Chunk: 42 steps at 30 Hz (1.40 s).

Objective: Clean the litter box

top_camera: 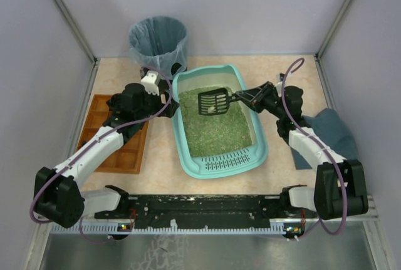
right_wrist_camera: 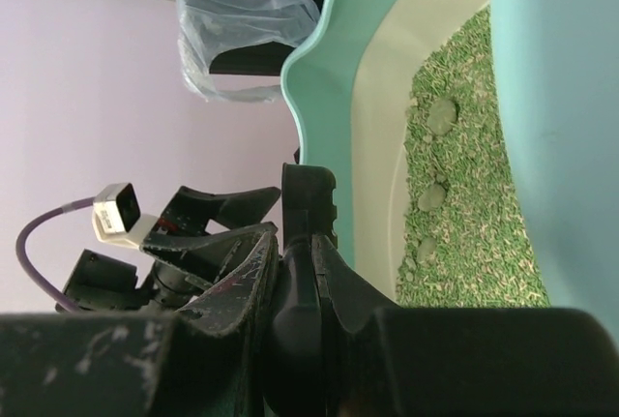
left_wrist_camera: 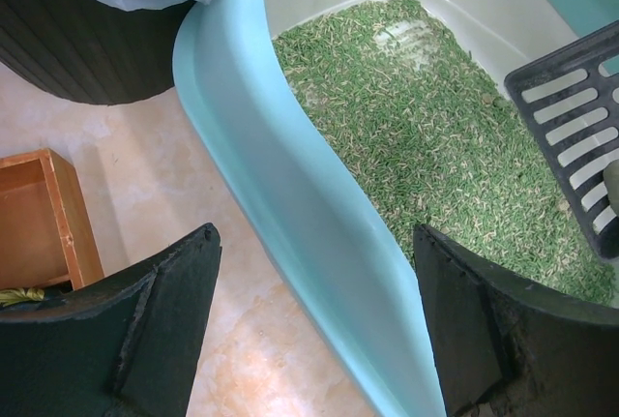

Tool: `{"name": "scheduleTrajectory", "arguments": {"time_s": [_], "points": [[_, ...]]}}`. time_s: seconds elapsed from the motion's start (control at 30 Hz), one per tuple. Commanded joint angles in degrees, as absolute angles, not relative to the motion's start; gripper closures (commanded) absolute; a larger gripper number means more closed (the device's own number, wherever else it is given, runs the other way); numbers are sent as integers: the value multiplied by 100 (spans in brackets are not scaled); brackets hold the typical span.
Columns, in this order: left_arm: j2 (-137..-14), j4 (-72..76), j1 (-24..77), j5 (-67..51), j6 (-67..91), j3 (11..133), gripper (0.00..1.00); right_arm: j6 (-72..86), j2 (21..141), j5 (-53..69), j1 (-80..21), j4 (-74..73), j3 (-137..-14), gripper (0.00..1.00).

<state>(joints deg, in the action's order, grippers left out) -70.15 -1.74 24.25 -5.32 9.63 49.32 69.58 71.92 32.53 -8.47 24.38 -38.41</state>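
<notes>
- The fingers of my right gripper [top_camera: 243,98] are clenched on the handle of the black scoop [top_camera: 214,102], held over the green litter.
- My left gripper [left_wrist_camera: 314,325] is spread wide, held in the air just outside the left rim of the litter box [top_camera: 260,151] and gripping nothing.
- The box sits mid-table, before the bin [top_camera: 158,41].

From above and behind the arms, my top camera looks down. The left wrist camera peers close past its fingers [left_wrist_camera: 145,340] at the litter box [left_wrist_camera: 290,204] rim between them, with the scoop [left_wrist_camera: 571,136] ahead. The right, seemingly rolled sideways, shares that litter.
</notes>
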Motion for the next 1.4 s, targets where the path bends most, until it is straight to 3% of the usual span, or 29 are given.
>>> {"name": "scheduleTrajectory", "arguments": {"time_s": [0.0,0.47,0.9,1.17,1.37], "points": [[-6976,-159,2310,-436,1235,5100,15,6937,7103,3127,-906,2883,-4289,100],[-6649,116,1349,-813,1835,4836,15,7153,8136,1945,-1550,1536,-6662,100],[-6569,31,1283,-788,1671,4840,15,7080,9843,316,-2321,1002,-9399,100],[-6537,153,1283,-979,1631,4764,14,5747,11084,-521,-2799,852,-11209,100],[-6489,226,1283,-1044,1604,4702,14,4937,11943,-331,-2916,666,-12579,100]]}}
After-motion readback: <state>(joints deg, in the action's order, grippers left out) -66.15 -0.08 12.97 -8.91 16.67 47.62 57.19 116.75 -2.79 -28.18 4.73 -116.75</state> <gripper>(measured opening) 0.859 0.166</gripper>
